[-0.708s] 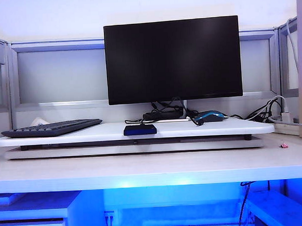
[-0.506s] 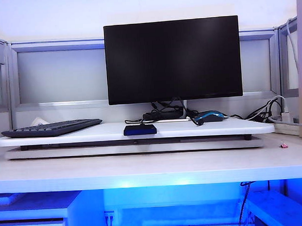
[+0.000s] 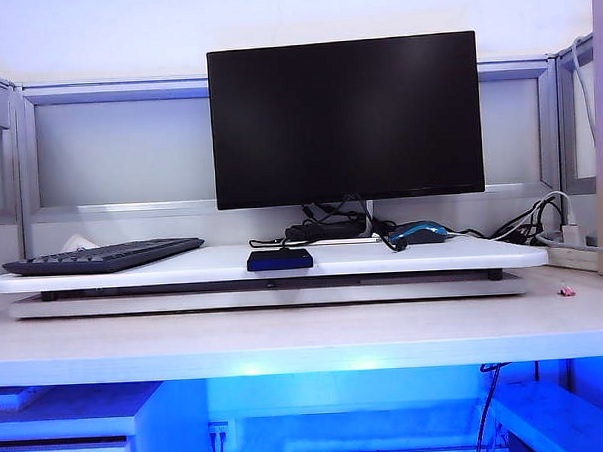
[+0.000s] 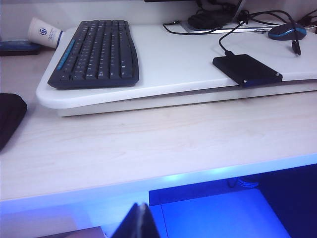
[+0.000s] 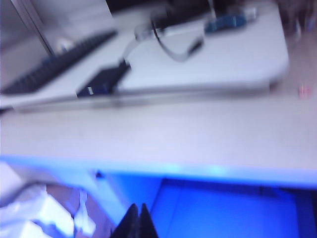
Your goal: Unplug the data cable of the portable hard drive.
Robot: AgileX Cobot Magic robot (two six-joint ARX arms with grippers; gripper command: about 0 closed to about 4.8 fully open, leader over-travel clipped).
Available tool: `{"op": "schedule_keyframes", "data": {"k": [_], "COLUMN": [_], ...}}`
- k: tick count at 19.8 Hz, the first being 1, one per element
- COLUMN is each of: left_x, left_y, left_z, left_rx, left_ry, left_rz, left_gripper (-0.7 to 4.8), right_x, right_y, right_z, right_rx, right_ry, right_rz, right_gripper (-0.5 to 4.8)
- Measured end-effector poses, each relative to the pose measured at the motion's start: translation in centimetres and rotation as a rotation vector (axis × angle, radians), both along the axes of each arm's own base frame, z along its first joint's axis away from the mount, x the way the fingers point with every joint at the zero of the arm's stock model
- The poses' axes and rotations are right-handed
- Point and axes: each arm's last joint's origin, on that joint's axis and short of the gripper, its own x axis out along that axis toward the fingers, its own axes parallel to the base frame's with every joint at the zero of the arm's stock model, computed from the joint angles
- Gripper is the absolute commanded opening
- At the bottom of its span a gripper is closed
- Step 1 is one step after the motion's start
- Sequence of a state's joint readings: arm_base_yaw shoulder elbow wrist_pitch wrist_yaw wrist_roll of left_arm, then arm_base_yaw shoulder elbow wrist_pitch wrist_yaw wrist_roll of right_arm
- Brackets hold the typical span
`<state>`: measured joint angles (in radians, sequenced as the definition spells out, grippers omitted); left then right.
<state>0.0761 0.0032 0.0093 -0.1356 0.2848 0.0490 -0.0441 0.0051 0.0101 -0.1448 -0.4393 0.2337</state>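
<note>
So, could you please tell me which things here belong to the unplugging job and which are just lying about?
Job:
- portable hard drive
- data cable, plugged in
- left gripper, right gripper, fingers shut, before the desk

Lying about:
- keyboard
- mouse
- monitor
- paper cup

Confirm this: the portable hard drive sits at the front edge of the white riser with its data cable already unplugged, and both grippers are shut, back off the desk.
One thing is wrong: the data cable is still plugged into the portable hard drive, as the left wrist view shows. The rest holds: the drive sits at the white riser's front edge, and the left gripper and right gripper are shut, back off the desk.
</note>
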Motion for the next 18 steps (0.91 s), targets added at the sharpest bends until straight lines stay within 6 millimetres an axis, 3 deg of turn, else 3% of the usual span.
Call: {"op": "schedule_keyframes", "data": {"k": [2, 3, 4, 6, 8, 9, 10, 11, 14, 18], "left_x": [0.0, 0.0, 0.0, 0.0, 0.0, 0.0, 0.0, 0.0, -0.2, -0.4], "left_y": [0.0, 0.0, -0.1, -0.2, -0.2, -0.2, -0.2, -0.3, -0.3, -0.4], "left_z": [0.0, 0.0, 0.2, 0.8, 1.4, 1.5, 1.6, 1.9, 3.0, 6.3], "left_rx": [-0.001, -0.005, -0.034, -0.059, -0.092, -0.123, -0.143, -0.173, -0.287, -0.358], "left_ry": [0.0, -0.002, -0.015, -0.074, -0.119, -0.131, -0.135, -0.15, -0.197, -0.211], "left_rz": [0.0, -0.003, -0.031, -0.049, -0.05, -0.053, -0.063, -0.085, -0.12, -0.151], "left_gripper": [-0.01, 0.97, 2.46, 3.59, 3.82, 3.82, 3.83, 3.83, 4.15, 4.39], "right_x": [0.0, 0.0, 0.1, 0.1, 0.1, 0.1, 0.0, -0.1, -0.4, -0.9], "right_y": [0.0, 0.0, 0.0, 0.0, 0.0, 0.0, 0.0, 0.0, 0.0, -0.1], "right_z": [0.0, 0.1, 0.3, 1.0, 1.5, 1.8, 2.0, 2.5, 4.0, 6.1], "right_rx": [-0.005, -0.005, -0.005, 0.014, 0.034, 0.038, 0.038, 0.039, 0.045, 0.078], "right_ry": [0.0, -0.004, -0.036, -0.096, -0.133, -0.148, -0.158, -0.174, -0.217, -0.252], "right_rz": [-0.012, -0.014, -0.016, -0.018, -0.019, -0.019, -0.019, -0.019, -0.021, -0.044], "right_gripper": [0.04, 0.79, 1.6, 2.23, 2.51, 2.85, 3.58, 3.72, 3.73, 3.74]}}
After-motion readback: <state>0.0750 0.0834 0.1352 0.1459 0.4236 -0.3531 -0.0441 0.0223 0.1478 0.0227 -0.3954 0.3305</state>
